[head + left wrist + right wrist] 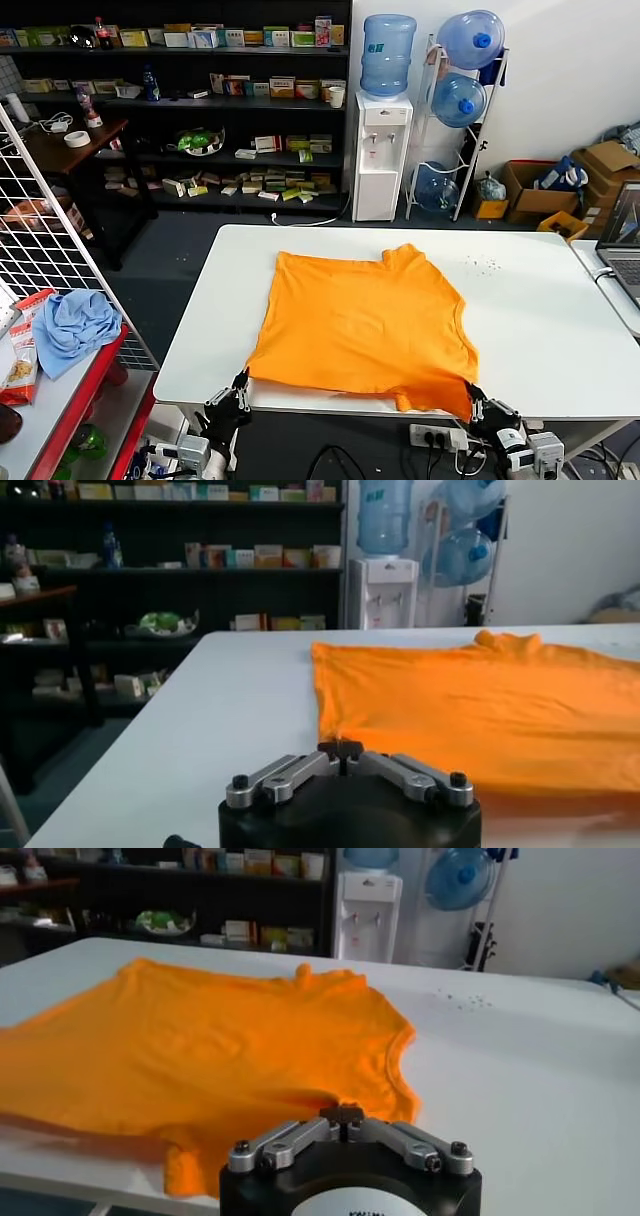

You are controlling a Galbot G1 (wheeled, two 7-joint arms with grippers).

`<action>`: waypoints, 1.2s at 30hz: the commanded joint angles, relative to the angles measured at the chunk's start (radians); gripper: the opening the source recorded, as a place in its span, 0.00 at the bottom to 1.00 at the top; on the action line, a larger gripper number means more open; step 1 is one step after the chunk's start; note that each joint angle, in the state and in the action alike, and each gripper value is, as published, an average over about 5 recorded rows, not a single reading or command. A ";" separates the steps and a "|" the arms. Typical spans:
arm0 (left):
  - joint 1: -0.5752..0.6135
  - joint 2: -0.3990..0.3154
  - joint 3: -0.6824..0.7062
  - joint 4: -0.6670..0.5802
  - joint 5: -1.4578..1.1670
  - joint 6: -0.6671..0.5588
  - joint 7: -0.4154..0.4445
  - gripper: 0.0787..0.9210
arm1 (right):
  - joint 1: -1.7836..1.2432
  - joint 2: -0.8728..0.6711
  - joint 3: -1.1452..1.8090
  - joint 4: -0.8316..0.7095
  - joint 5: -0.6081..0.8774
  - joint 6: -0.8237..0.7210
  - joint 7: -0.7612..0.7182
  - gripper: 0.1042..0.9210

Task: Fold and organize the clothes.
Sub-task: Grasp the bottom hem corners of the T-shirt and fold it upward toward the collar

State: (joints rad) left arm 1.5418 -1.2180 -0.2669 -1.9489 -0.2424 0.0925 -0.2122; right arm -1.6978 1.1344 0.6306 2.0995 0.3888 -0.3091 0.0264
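The clothes are one bright orange T-shirt [365, 325] spread flat on the white table [540, 320], its near right part hanging over the front edge. My left gripper [240, 388] sits at the table's front edge, shut on the shirt's near left corner. In the left wrist view the shut left gripper [341, 747] meets the corner of the T-shirt [480, 705]. My right gripper [477, 402] is shut on the near right corner. In the right wrist view a ridge of the T-shirt [220, 1048] runs into the tips of the right gripper [342, 1113].
A light blue cloth [75, 325] lies on a red-edged rack at the left, beside a white wire grid [40, 230]. A laptop [625, 240] stands at the right edge. A power strip [435, 436] lies below the table. Small specks [485, 265] dot the tabletop.
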 commanded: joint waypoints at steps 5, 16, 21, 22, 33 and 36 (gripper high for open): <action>-0.190 -0.018 0.017 0.122 -0.003 -0.008 0.003 0.02 | 0.206 -0.042 0.000 -0.163 0.072 0.057 0.002 0.02; -0.325 -0.029 0.038 0.292 -0.029 0.000 0.005 0.02 | 0.373 -0.081 -0.061 -0.334 0.085 0.042 -0.008 0.02; -0.377 -0.016 0.049 0.350 -0.027 -0.002 0.008 0.02 | 0.421 -0.113 -0.107 -0.386 0.070 0.034 -0.027 0.02; -0.385 -0.011 0.052 0.355 -0.027 -0.002 0.009 0.02 | 0.427 -0.117 -0.115 -0.390 0.067 0.032 -0.029 0.02; -0.441 0.015 0.089 0.407 -0.026 -0.003 0.023 0.02 | 0.480 -0.088 -0.174 -0.439 0.055 0.021 -0.030 0.05; -0.436 0.012 0.085 0.401 -0.025 -0.007 0.029 0.04 | 0.470 -0.082 -0.169 -0.431 0.068 0.017 -0.027 0.13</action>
State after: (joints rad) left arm 1.1447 -1.2125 -0.1912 -1.5869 -0.2678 0.0865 -0.1877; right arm -1.2697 1.0458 0.4922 1.7092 0.4494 -0.2883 -0.0002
